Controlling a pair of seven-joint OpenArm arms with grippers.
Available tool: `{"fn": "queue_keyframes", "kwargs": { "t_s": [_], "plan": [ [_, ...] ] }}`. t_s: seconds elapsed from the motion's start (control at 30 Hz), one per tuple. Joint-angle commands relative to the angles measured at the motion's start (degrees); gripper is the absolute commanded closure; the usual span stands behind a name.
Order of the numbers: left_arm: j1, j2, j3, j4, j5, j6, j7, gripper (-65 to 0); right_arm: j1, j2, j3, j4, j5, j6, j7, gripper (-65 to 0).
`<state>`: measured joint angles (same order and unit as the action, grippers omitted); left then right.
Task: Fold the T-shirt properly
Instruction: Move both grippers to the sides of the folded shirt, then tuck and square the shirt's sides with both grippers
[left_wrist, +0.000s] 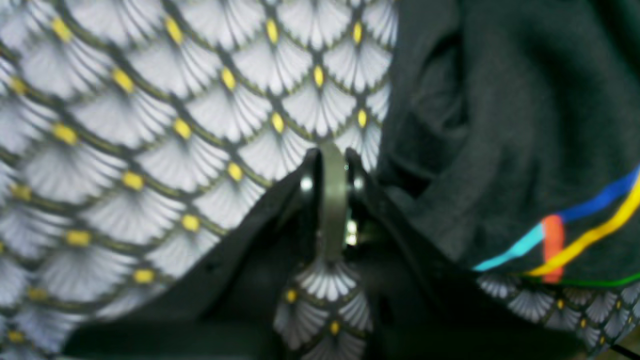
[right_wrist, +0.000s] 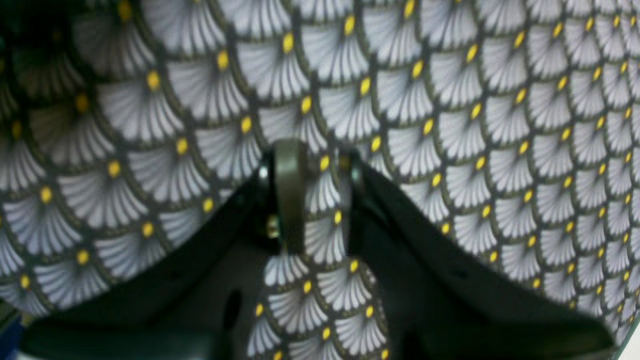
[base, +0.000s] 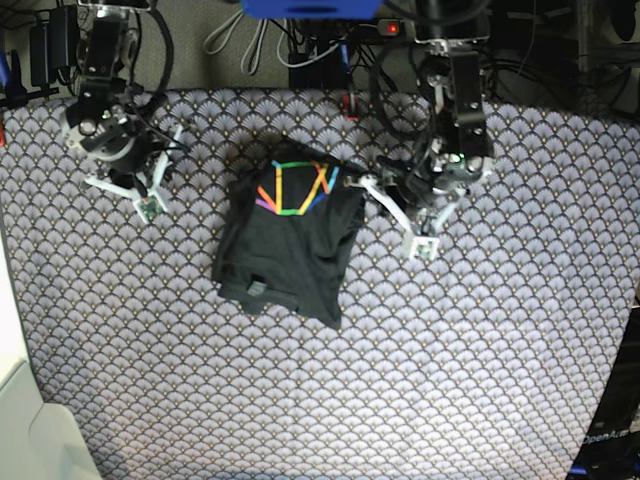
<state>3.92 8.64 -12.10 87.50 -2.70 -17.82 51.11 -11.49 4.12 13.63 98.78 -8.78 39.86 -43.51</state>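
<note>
The dark charcoal T-shirt lies as a crumpled, roughly folded bundle in the middle of the patterned tablecloth. Its rainbow line print faces up at the far end. In the left wrist view the T-shirt fills the right side, with its print at the lower right. My left gripper is shut and empty, just beside the shirt's edge over bare cloth; in the base view the left gripper sits right of the shirt. My right gripper is slightly open and empty over the cloth; in the base view the right gripper is far left of the shirt.
The scallop-patterned tablecloth covers the whole table. Cables and power units lie along the far edge behind both arm bases. A pale surface borders the table at the near left.
</note>
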Motion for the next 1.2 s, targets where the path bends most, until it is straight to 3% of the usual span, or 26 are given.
{"fn": "queue_keyframes", "kwargs": {
  "t_s": [0.0,0.13,0.43,0.67,0.8,0.97,1.17],
  "plan": [
    [-1.1,0.4,0.2,-0.3,-0.5,-0.2,-1.0,-0.4,0.6,0.4,0.1,1.1,0.5,0.1,1.1,-10.4],
    [-2.1,0.4,1.6,-3.6,-0.6,-0.2,-1.0,-0.4,0.6,0.5,0.2,1.1,0.4,0.1,1.1,-10.3],
    [-0.1,0.4,16.0,-4.6,-0.6,-0.2,-1.1,-0.4,0.8,2.3,0.2,1.9,0.4,0.1,1.1,-10.3],
    [1.7,0.4,16.5,-1.4,-0.5,-0.2,-0.5,-0.4,0.6,1.9,0.2,9.7,0.5,0.1,1.0,-10.3],
    [2.6,-2.4,16.4,3.0,-0.2,-0.2,-0.4,-0.3,0.6,-0.4,-0.1,13.9,0.6,0.1,-1.0,-10.3],
    [5.3,-6.9,10.5,11.3,-0.5,-0.2,1.2,-0.3,1.3,-4.5,-5.2,15.0,0.6,0.1,-3.7,-10.7],
    [5.8,-10.0,-2.2,20.1,-0.6,-0.9,8.2,-0.3,1.5,-5.8,-15.3,14.8,0.6,0.1,-3.7,-10.7]
  ]
}}
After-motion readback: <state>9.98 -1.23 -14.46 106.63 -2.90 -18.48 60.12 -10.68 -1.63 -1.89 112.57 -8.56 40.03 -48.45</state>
